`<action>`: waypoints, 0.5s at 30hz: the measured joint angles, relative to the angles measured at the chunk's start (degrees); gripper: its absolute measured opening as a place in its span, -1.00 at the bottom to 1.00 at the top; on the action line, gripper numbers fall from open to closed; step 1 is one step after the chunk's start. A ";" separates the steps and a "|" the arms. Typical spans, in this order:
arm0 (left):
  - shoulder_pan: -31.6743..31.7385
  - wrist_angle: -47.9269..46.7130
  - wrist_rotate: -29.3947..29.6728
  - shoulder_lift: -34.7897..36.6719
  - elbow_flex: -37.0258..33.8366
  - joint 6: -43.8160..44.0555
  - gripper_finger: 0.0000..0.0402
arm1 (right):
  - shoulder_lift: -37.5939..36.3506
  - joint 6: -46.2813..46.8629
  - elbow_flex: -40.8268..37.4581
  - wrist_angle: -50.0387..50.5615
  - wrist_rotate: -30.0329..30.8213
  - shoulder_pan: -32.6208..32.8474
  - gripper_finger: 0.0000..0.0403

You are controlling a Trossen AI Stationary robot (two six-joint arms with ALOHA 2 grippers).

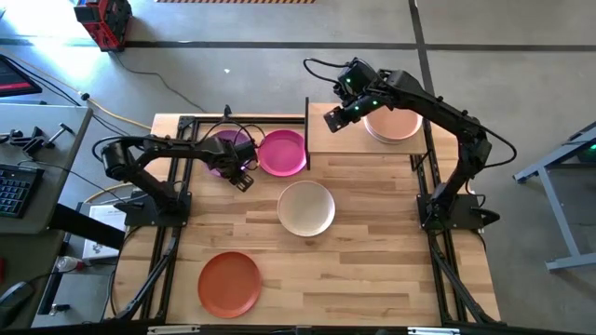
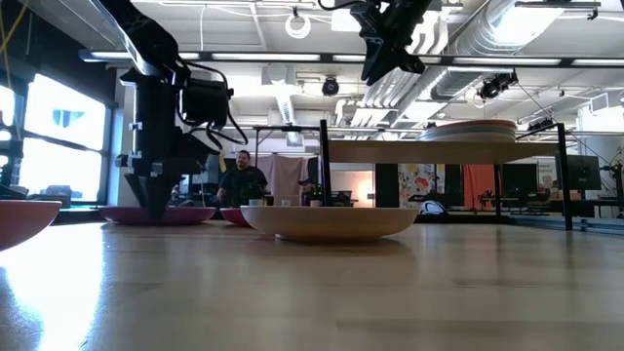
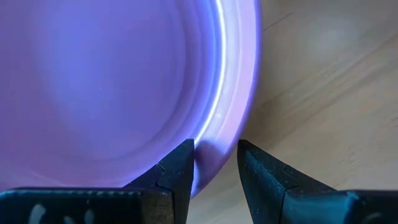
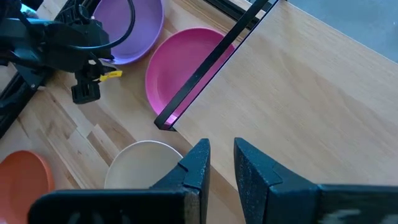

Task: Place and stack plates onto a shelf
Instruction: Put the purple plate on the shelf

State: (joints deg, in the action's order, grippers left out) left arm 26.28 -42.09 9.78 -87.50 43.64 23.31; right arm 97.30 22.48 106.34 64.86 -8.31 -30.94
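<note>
On the table lie a purple plate point(image 1: 216, 147), a magenta plate point(image 1: 282, 152), a cream plate point(image 1: 306, 207) and an orange-red plate point(image 1: 229, 282). The shelf point(image 1: 345, 144) stands at the far right with a stack of plates point(image 1: 393, 124) on it, a peach one on top. My left gripper point(image 3: 216, 146) is open and low over the purple plate point(image 3: 112, 81), its fingers astride the plate's rim. My right gripper point(image 1: 333, 118) hangs high above the shelf's left part. Its fingers point(image 4: 199, 158) are a narrow gap apart with nothing between them. My left gripper comes from above, pointing down, with one finger point(image 3: 177, 171) inside the purple plate's rim point(image 3: 214, 158) and the other outside it. Whether either finger touches the rim I cannot tell. The plate lies flat on the table.
The shelf's black frame edge point(image 4: 205, 68) runs close beside the magenta plate point(image 4: 180, 68). Bare shelf board point(image 4: 298, 81) lies left of the stack. A person point(image 2: 239, 180) sits in the room behind the table. Cables trail at the table's far left.
</note>
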 joint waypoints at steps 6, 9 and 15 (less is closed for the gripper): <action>0.00 -0.07 0.87 -0.02 0.00 -1.01 -0.44 | 0.00 0.00 0.00 0.00 -0.14 0.65 -0.75; -0.02 -0.24 0.50 -0.02 0.00 -1.65 -0.51 | 0.00 0.00 0.00 0.00 -0.14 1.09 -0.75; -0.07 -0.56 -1.73 0.01 0.11 -2.05 -0.78 | 0.00 0.00 0.00 -0.02 -0.11 2.31 -0.75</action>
State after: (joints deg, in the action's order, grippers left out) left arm 26.22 -42.64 8.05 -87.50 43.75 21.26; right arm 97.30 22.48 106.34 64.84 -8.43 -28.63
